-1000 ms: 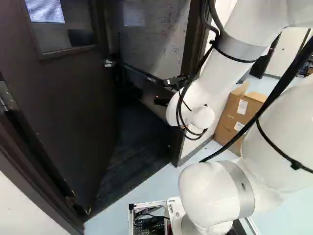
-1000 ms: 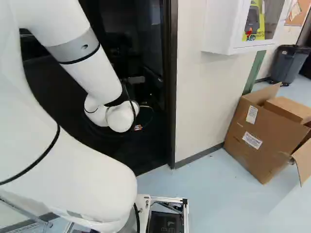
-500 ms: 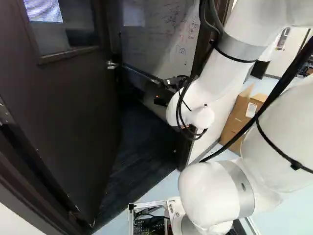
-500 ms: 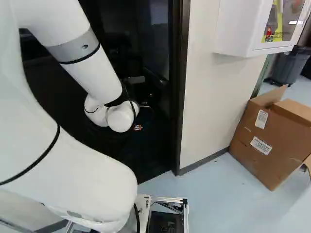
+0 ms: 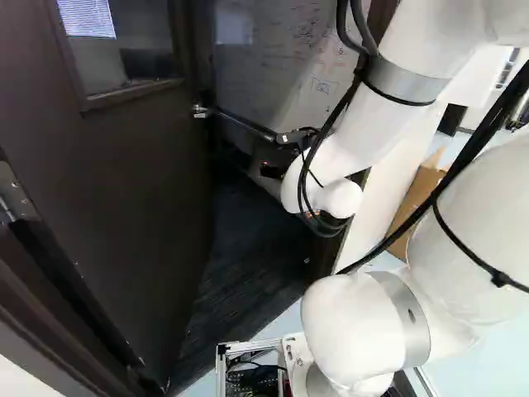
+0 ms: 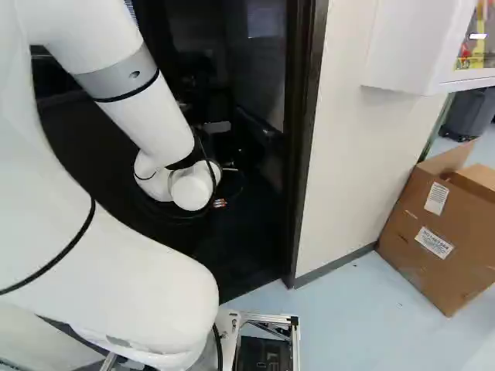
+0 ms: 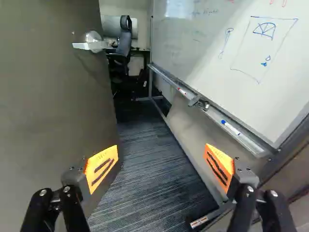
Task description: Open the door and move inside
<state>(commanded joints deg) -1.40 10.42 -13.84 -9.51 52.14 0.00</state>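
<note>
Okay, the door stands open just left of the gripper, handle ahead, fingers spread apart on nothing. Opening looks done; driving inside is what's left, along the carpet ahead, between door and whiteboard.

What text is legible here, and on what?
None legible.
Cardboard box: two labels, too small.
Whiteboard: handwriting, too faint.
Label low by the whiteboard: too small.
Black unit on the base: partial letters, blurred.
Wall cabinet: print inside, blurred.
</note>
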